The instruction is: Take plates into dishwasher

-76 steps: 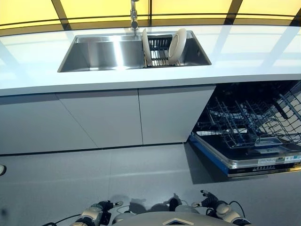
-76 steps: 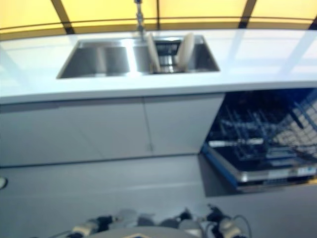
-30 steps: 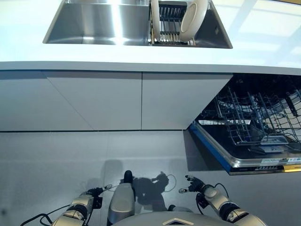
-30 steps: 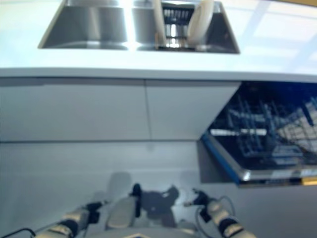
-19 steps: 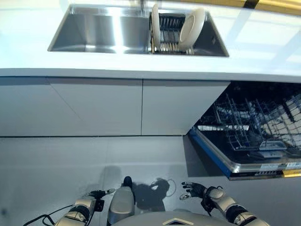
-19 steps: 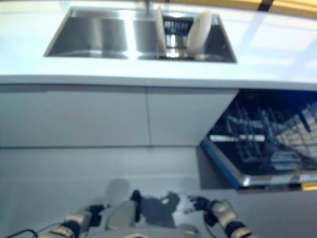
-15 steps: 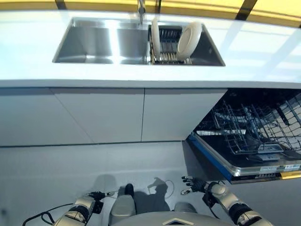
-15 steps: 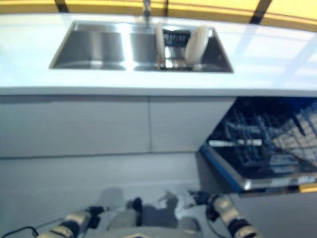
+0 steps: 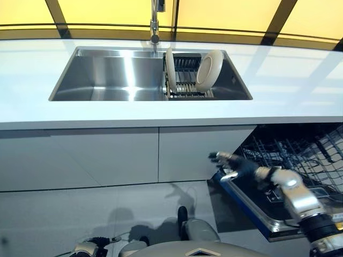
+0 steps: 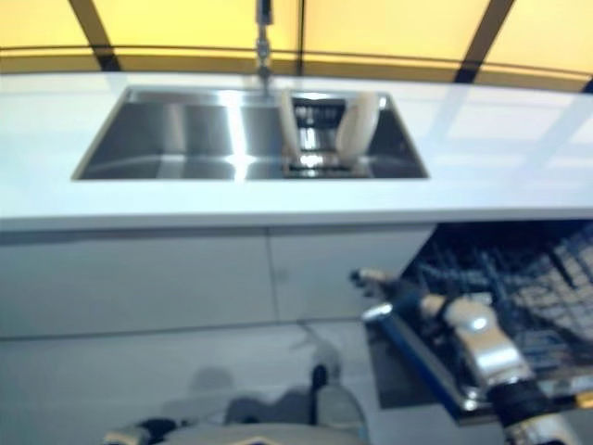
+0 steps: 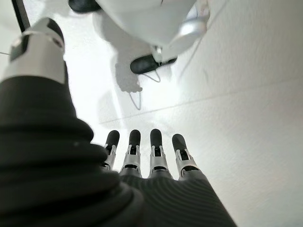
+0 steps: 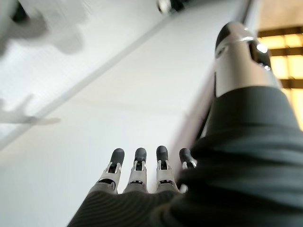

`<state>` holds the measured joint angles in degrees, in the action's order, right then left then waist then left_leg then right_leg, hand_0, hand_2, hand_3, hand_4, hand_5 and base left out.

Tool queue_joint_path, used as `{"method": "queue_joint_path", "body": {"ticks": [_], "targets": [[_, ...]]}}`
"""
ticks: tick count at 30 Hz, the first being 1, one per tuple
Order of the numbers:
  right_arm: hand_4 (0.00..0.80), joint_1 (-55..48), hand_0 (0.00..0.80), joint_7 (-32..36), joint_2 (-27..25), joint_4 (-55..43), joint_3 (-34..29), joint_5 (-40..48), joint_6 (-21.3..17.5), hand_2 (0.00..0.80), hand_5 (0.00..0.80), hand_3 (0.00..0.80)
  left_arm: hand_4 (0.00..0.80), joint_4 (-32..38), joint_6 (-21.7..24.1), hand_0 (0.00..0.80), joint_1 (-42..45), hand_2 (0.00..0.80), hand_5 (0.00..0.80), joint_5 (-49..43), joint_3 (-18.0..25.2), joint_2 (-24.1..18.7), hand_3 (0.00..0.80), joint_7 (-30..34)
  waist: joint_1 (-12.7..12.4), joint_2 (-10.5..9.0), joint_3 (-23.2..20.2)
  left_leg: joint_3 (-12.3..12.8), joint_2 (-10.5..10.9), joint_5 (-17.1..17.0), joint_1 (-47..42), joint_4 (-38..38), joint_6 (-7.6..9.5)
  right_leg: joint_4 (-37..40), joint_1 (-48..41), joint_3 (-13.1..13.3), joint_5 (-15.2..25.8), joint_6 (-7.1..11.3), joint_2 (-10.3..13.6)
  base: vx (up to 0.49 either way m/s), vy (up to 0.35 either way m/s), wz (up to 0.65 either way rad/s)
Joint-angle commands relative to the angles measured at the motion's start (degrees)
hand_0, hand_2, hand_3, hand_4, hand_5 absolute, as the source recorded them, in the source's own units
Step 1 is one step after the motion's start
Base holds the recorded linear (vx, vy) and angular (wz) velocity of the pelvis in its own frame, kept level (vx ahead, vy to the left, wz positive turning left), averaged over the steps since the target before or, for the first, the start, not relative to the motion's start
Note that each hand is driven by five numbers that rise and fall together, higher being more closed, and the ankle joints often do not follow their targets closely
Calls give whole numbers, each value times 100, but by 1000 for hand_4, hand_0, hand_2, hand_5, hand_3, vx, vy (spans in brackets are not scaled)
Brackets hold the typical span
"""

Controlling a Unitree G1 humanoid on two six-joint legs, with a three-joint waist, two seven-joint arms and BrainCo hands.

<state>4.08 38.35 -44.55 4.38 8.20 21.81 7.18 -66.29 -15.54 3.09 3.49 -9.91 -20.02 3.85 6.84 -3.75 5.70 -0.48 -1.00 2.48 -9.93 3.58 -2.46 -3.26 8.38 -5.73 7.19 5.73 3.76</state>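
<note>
Sink-rack plates stand well apart from empty right hand (fingers straight).

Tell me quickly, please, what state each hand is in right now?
Left hand: open, holding nothing.
Right hand: open, holding nothing.

Steel sink set in white countertop; faucet behind it. Grey cabinet doors below; grey floor.

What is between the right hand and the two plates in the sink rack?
In the left eye view, between the right hand and the plates lie the white cabinet front, the countertop edge and the sink rim; nothing else.
</note>
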Motion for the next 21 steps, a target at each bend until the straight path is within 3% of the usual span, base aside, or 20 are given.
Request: {"method": "queue_joint_path", "body": {"ticks": [1, 6, 9, 15, 18, 20, 21], "targets": [[0, 856, 0, -933, -14, -161, -652, 1237, -137, 0, 0, 0, 0, -247, 207, 0, -319, 0, 0, -137, 144, 15, 0, -84, 30, -38, -47, 323, -25, 583, -153, -572, 245, -324, -38, -6, -131, 134, 249, 153, -91, 7], [0, 866, 0, -2797, 460, 234, -1356, 1257, -611, 0, 0, 0, 0, -159, 107, 0, -212, 0, 0, -255, 251, 130, 0, -286, 40, 104, -58, 547, -121, 570, -148, -446, 185, -289, -203, -84, -299, 206, 348, 83, -53, 6], [0, 725, 0, -3956, 602, 488, -1676, 1096, -541, 0, 0, 0, 0, -94, 51, 0, -174, 0, 0, -203, 264, 75, 0, -327, 112, 194, 21, 669, -128, 600, -132, -463, 234, -411, -114, -93, -343, 249, 415, 41, -4, -2], [0, 1276, 0, -4551, 245, 745, -1561, 1066, -44, 0, 0, 0, 0, -130, -73, 0, -310, 0, 0, -364, 26, -57, 0, -269, 127, 192, 114, 744, -100, 643, -203, -452, 286, -624, 59, -192, -246, 332, 538, 91, -59, -11], [0, 1906, 0, -4381, -40, 940, -1232, 1094, 369, 0, 0, 0, 0, -146, -71, 0, -399, 0, 0, -360, -43, -127, 0, -269, 26, 169, 102, 877, -160, 712, -229, -594, 231, -711, 50, -493, -304, 327, 689, 107, -113, -17], [0, 2266, 0, -4126, -228, 1145, -1019, 1167, 459, 0, 0, 0, 0, -156, -62, 0, -434, 0, 0, -280, -63, -147, 0, -317, -19, 151, 57, 930, -231, 839, -280, -824, 163, -736, 10, -557, -368, 252, 717, 93, -153, -39], [0, 2524, 0, -4105, -358, 1267, -845, 1208, 540, 0, 0, 0, 0, -146, -78, 0, -448, 0, 0, -210, -116, -154, 0, -338, -70, 145, 31, 942, -334, 896, -301, -1201, 61, -732, -96, -572, -467, 129, 658, 71, -166, -18]]}}
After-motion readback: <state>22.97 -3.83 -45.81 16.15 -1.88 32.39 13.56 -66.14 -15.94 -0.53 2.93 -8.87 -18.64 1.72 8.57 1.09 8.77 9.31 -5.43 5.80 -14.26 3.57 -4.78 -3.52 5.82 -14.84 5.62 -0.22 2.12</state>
